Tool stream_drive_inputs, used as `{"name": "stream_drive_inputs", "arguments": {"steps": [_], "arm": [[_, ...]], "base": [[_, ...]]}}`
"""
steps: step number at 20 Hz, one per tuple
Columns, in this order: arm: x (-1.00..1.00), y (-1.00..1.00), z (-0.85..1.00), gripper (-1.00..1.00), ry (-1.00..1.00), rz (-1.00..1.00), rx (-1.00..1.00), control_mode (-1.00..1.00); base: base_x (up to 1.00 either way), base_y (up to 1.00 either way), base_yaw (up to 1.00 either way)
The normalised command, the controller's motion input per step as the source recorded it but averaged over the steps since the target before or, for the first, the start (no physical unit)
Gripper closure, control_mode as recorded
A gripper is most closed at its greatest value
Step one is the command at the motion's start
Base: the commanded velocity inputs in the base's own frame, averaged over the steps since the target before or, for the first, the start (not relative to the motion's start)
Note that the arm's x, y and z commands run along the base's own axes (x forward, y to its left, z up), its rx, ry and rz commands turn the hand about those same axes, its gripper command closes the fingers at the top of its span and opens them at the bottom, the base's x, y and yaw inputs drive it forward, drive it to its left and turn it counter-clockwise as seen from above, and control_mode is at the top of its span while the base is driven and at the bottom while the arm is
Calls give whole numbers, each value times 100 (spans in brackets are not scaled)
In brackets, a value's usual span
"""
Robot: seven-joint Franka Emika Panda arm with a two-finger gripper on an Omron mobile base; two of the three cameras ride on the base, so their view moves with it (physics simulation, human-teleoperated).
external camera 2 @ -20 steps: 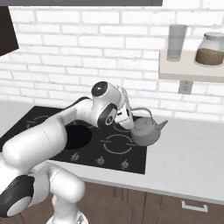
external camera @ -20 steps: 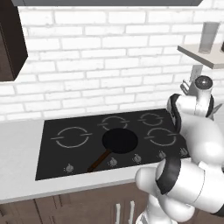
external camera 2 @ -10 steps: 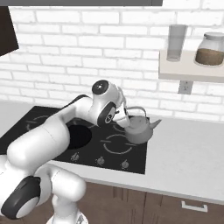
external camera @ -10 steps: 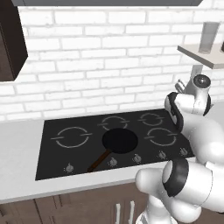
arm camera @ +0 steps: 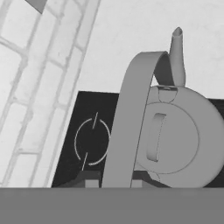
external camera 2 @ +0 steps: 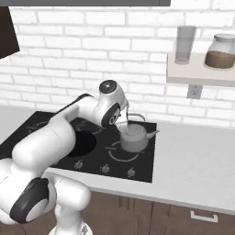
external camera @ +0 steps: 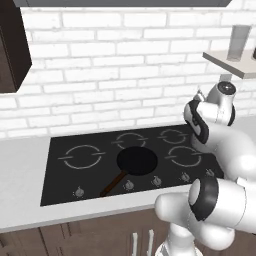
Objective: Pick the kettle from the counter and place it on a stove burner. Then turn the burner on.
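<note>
The silver-grey kettle (external camera 2: 134,138) hangs by its arched handle from my gripper (external camera 2: 125,120), which is shut on the handle's side away from the spout. It is over the right end of the black cooktop, just above the front right stove burner (external camera 2: 120,157); whether it touches the glass I cannot tell. In the hand view the handle (arm camera: 131,127) runs up between my fingertips (arm camera: 90,182), with the gripper (arm camera: 114,183) closed on it, the kettle (arm camera: 183,140) lying to the right and its spout toward the pale counter (arm camera: 131,39). A small burner ring (arm camera: 92,141) shows left of the kettle.
A black frying pan (external camera: 136,161) sits mid-cooktop, handle toward the front edge. Burner knobs (external camera 2: 105,168) line the cooktop's front. The grey counter (external camera 2: 193,160) stretches right. A wall shelf (external camera 2: 197,73) above it carries a glass and a jar.
The arm has carried the kettle leftward, from the cooktop's right edge to over the right-hand burners. The grip on the handle has stayed shut.
</note>
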Motion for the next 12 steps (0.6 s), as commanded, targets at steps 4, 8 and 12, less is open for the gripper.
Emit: {"name": "stream_drive_inputs", "arguments": {"steps": [4, 8, 12], "arm": [[9, 25, -3, 100, 4, 0, 13, -100], [7, 22, -10, 100, 0, 0, 1, -100], [1, 6, -4, 100, 3, 0, 0, -100]], "base": [[0, 0, 0], [0, 0, 0], [0, 0, 0]]}}
